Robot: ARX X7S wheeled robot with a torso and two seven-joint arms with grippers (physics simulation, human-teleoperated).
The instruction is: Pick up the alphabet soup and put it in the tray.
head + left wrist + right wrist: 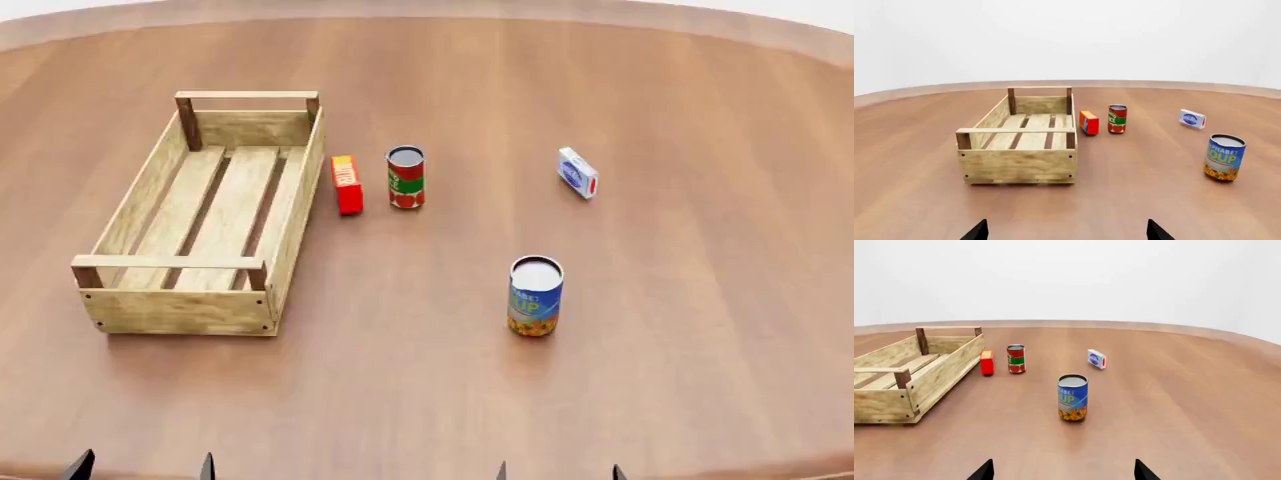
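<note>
**Soup stood alone on the table, both grippers wide and empty**

I saw the soup upright on the table, right of the tray and well apart from it, nearer to me than the red-green can. That can stood just right of a red box, which sat close beside the tray's right wall. A blue-white box lay farther right. My left gripper and right gripper both showed only fingertips, spread wide and holding nothing.
</note>
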